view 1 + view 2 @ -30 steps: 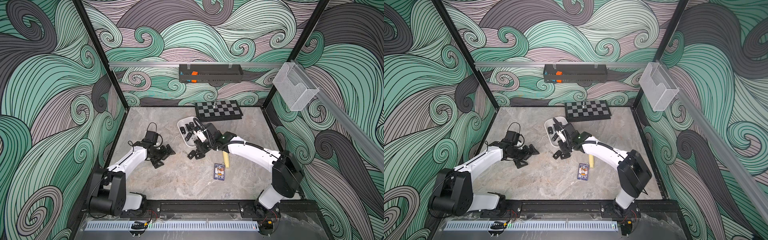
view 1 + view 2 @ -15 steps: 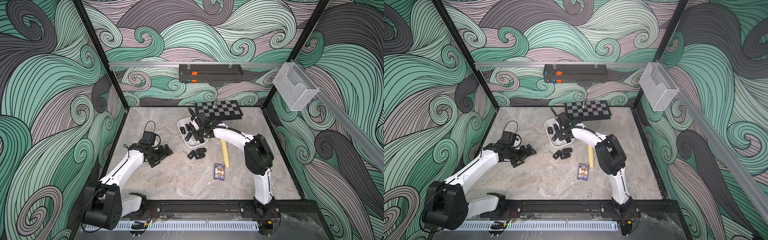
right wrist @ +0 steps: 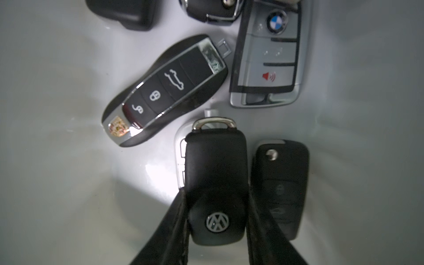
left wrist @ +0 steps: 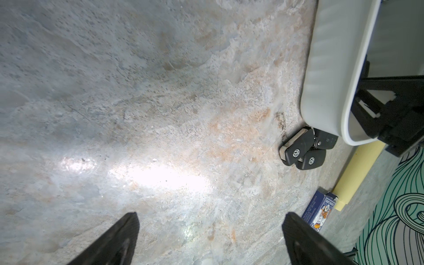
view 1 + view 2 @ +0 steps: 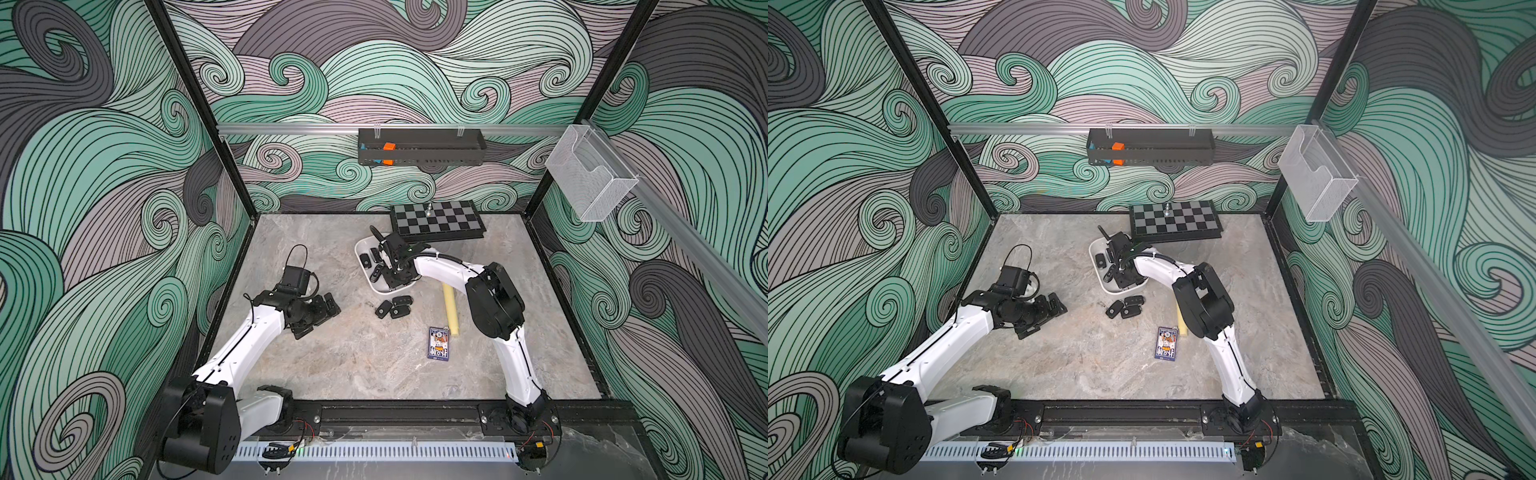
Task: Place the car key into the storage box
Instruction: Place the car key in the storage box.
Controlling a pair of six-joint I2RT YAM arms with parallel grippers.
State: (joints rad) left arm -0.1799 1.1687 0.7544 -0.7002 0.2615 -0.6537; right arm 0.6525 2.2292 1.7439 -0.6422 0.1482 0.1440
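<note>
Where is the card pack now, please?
In both top views the card pack lies by the yellow tube, at its near end, close to the right arm.

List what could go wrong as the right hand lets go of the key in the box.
1. The right hand grips the VW key above a silver key, so on release it may land stacked and tilted.
2. The black flip key lies close to one finger; opening could shove it.
3. On the table, three keys lie right by the storage box; a knock on its wall could scatter them.
</note>
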